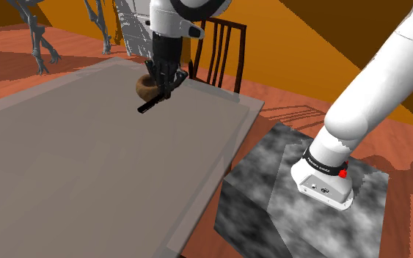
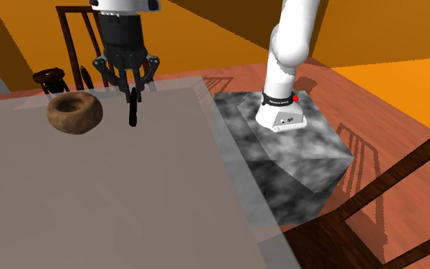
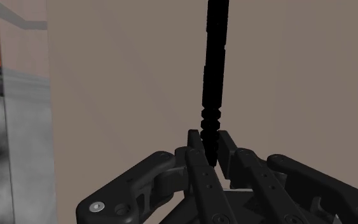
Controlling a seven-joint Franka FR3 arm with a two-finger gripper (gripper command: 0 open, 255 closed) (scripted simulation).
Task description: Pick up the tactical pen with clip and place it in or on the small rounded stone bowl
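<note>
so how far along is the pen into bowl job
Pickup looks done: the claw is shut on the black pen, which appears lifted off the table. In hand is the carry; the pen hangs beside the brown bowl, not over it. Left: move above the bowl and release.

No text, number or brand is legible. The black band (image 1: 325,164) around the arm (image 1: 377,80), just above the stand (image 1: 263,212), carries pale lettering, too small to read. Small dark marks (image 1: 320,188) on the foot (image 1: 340,198) below the band are likewise unreadable.
</note>
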